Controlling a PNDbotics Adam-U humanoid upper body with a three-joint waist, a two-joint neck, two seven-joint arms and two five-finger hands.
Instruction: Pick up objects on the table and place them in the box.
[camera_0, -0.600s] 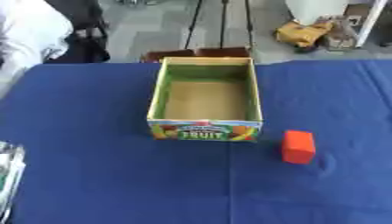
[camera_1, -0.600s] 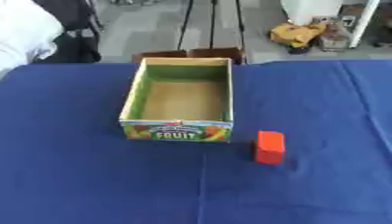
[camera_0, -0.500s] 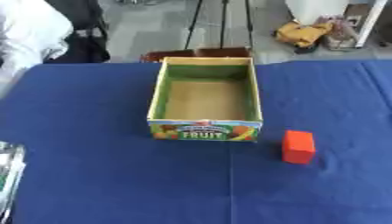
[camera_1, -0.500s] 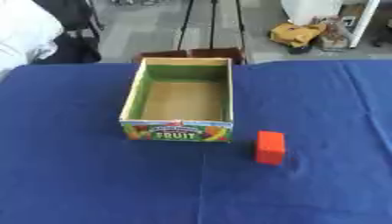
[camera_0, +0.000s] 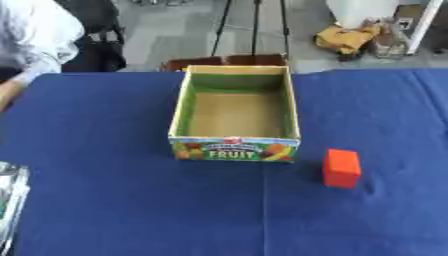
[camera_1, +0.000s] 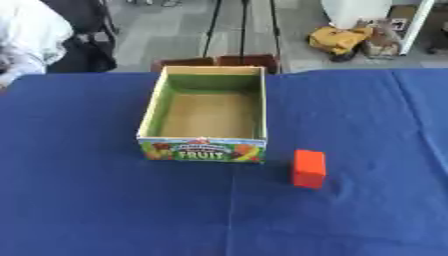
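Table (camera_0: 105, 200): covered by a dark blue cloth that fills most of both views, with a faint crease running down from the box toward the near edge
Box (camera_0: 234, 149): open cardboard carton standing upright near the middle of the table, green inner walls, brown floor, nothing visible inside; its near face carries a colourful fruit print and the word FRUIT
Orange block (camera_0: 341, 168): small upright rectangular piece on the cloth, just off the box's near right corner, close to it but not touching, outside the box
Left hand (camera_0: 10, 200): only a silver-grey sliver shows at the lower left edge of the left eye view, held up above the table's near left edge, well apart from box and block; whether its fingers are straight or curled cannot be told, and nothing is seen in it
Right hand: shows in neither view
Block to hands: the block lies free on the cloth, with nothing touching it
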